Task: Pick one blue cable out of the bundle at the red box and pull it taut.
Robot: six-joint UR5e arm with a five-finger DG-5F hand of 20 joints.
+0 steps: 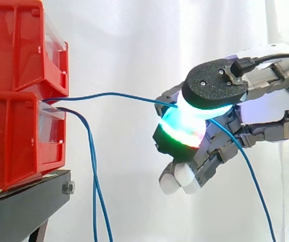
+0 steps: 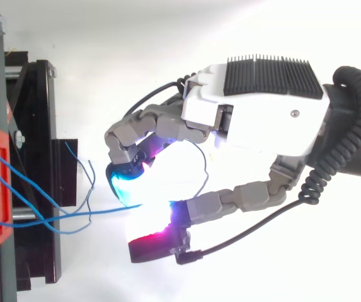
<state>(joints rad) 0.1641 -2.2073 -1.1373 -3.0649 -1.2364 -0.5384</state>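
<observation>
bins (image 1: 18, 96) stacked on stand (image 1: 28, 194), left; cable (image 1: 114, 94) runs from them right into hand (image 2: 256, 113) pinch; other cables (image 1: 94, 176) hang beside.

Black stand (image 1: 33, 194) sits at 8 o'clock, bolt (image 1: 67, 188) on its edge; white curtain (image 1: 134, 50) behind.

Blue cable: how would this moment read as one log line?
hand: pinching one blue cable | cable: nearly straight from red box | other cables: hanging slack

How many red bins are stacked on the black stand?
2. The upper red bin sits atop the lower red bin, which rests on the black stand. Others may be hidden above.
</observation>
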